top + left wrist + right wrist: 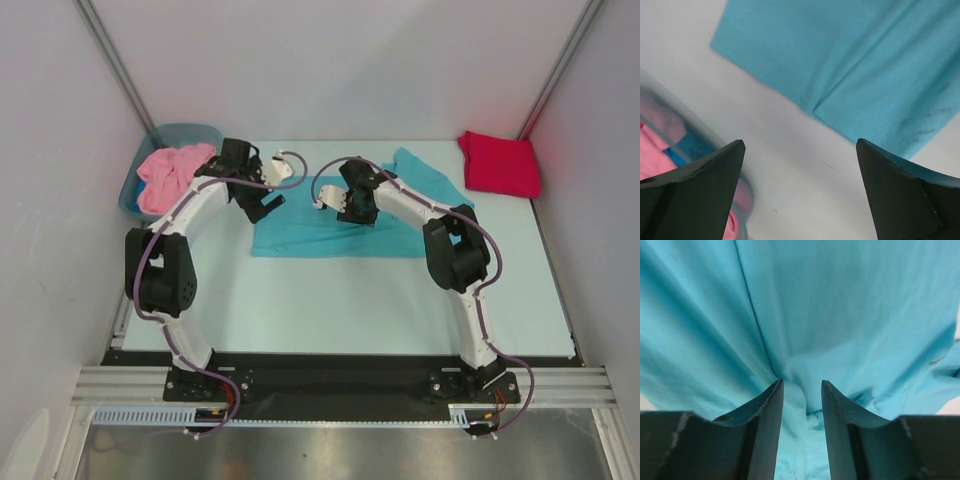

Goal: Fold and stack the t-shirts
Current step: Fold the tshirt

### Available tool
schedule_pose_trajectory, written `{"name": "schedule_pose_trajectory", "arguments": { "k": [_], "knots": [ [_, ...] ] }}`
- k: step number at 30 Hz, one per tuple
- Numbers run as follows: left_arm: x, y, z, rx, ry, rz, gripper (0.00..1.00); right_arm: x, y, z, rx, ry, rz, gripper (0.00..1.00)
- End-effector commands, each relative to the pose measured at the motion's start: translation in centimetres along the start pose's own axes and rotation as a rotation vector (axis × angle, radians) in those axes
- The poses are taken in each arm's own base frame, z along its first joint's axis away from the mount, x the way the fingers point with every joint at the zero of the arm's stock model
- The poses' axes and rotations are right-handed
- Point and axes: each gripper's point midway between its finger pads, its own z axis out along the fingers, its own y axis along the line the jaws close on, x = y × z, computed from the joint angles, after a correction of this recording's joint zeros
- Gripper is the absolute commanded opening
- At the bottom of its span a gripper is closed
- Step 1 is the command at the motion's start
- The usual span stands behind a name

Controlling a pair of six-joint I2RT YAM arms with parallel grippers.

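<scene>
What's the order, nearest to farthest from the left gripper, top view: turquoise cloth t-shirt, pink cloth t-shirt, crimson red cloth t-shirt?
From the left gripper:
1. Turquoise cloth t-shirt, spread beside it, centre.
2. Pink cloth t-shirt, bunched, far left.
3. Crimson red cloth t-shirt, folded, far right corner.

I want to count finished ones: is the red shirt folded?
Folded. The red t-shirt lies as a compact, thick rectangle in the far right corner.
</scene>
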Motion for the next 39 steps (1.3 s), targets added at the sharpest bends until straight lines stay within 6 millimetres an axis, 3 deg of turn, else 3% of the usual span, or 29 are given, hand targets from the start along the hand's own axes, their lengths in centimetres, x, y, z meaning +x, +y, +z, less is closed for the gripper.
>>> {"name": "schedule_pose_trajectory", "arguments": {
  "k": [1,5,8,17,20,23,24,26,27,29,30,31,33,34,39],
  "knots": [
    [0.7,-4.9,1.6,0.176,0.020,0.263,1.00,-3.3,-0.7,-1.4,0.031,-0.067,0.012,0.43],
    [2.7,-7.3,2.9,0.333,0.083,0.429,1.00,-4.1,-0.9,-1.9,0.033,-0.087,0.054,0.44],
    [3.4,-7.4,4.4,0.376,0.119,0.451,1.00,-3.7,-1.2,-2.4,0.036,-0.093,0.095,0.43],
    [2.3,-6.2,6.6,0.369,0.105,0.488,1.00,-2.4,-1.2,-1.6,0.000,-0.102,0.229,0.41],
    [0.9,-4.0,6.4,0.259,0.083,0.273,1.00,-2.8,-1.7,-1.7,0.003,-0.119,0.263,0.41],
    [0.2,-0.7,4.5,0.128,0.029,0.070,1.00,-3.6,-1.8,-1.8,0.000,-0.141,0.274,0.41],
    [0.9,0.5,2.7,0.076,0.019,0.022,1.00,-3.8,-1.5,-1.6,-0.012,-0.143,0.278,0.41],
    [1.0,2.5,1.3,-0.035,-0.023,-0.052,1.00,-4.5,-1.8,-1.7,-0.022,-0.170,0.290,0.42],
    [2.0,3.1,-0.4,-0.086,-0.025,-0.081,1.00,-4.4,-1.4,-1.3,-0.048,-0.164,0.302,0.42],
    [2.7,4.6,-1.8,-0.181,-0.022,-0.108,1.00,-5.6,-1.6,-1.5,-0.076,-0.205,0.316,0.41],
    [3.7,4.6,-2.1,-0.202,-0.007,-0.122,1.00,-5.7,-1.1,-1.5,-0.114,-0.200,0.322,0.42],
    [3.5,5.0,-3.3,-0.237,-0.019,-0.123,1.00,-6.0,0.0,-0.3,-0.170,-0.201,0.336,0.42],
    [3.9,4.7,-3.7,-0.250,-0.018,-0.125,1.00,-6.9,0.1,-0.7,-0.217,-0.221,0.348,0.42],
    [3.9,4.6,-4.0,-0.254,-0.021,-0.129,1.00,-7.2,1.0,0.4,-0.263,-0.223,0.354,0.41],
    [4.3,4.0,-5.2,-0.268,-0.017,-0.145,1.00,-8.6,1.4,0.6,-0.294,-0.251,0.338,0.40]
  ]
}}
